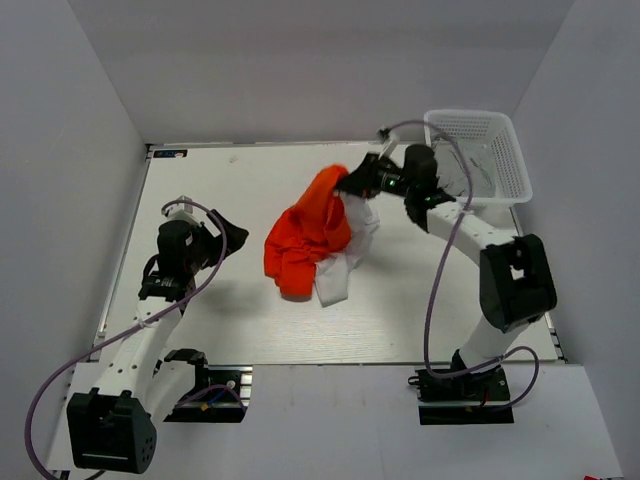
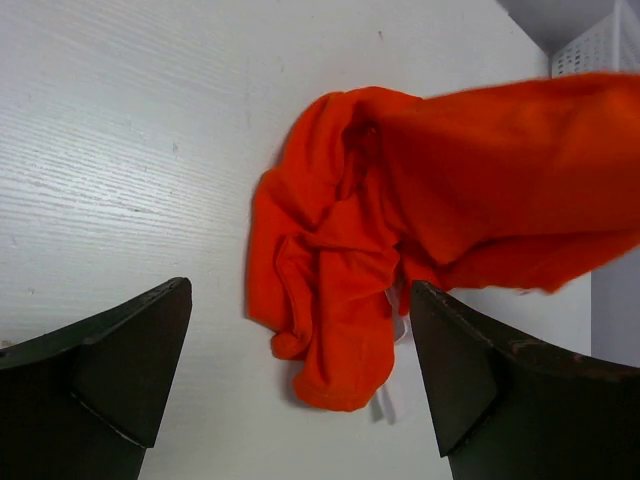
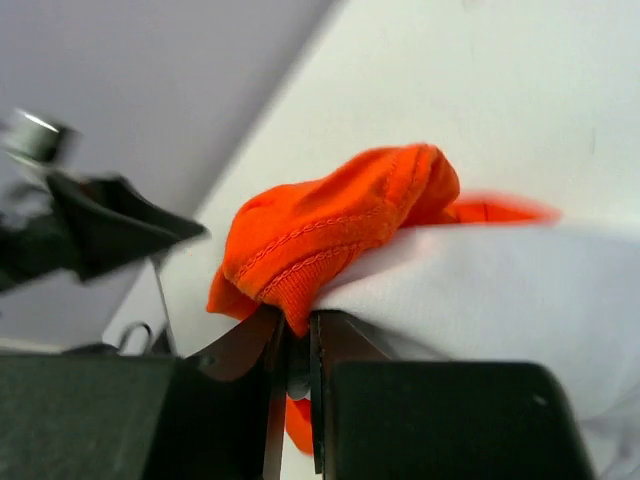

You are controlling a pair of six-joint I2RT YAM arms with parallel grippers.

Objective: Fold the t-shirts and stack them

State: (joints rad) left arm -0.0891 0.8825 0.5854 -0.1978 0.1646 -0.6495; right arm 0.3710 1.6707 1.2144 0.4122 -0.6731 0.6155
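On our right gripper (image 1: 352,182) the jaws, nearly closed, pinch the orange t-shirt (image 1: 305,235) by its hem, just left of the basket (image 1: 480,155), arm stretched forward. The shirt drapes over the white t-shirt (image 1: 340,275), further left. Our left gripper (image 1: 228,235), farthest from the basket, gapes wide and empty.

Nothing readable in any of my three views: no text, brand, number or sign. The orange t-shirt (image 2: 340,290) and the white t-shirt (image 3: 500,290) show only plain cloth. A small dark strip (image 1: 170,153) sits at the far left corner of the table (image 1: 250,330), too small to tell if it carries print.
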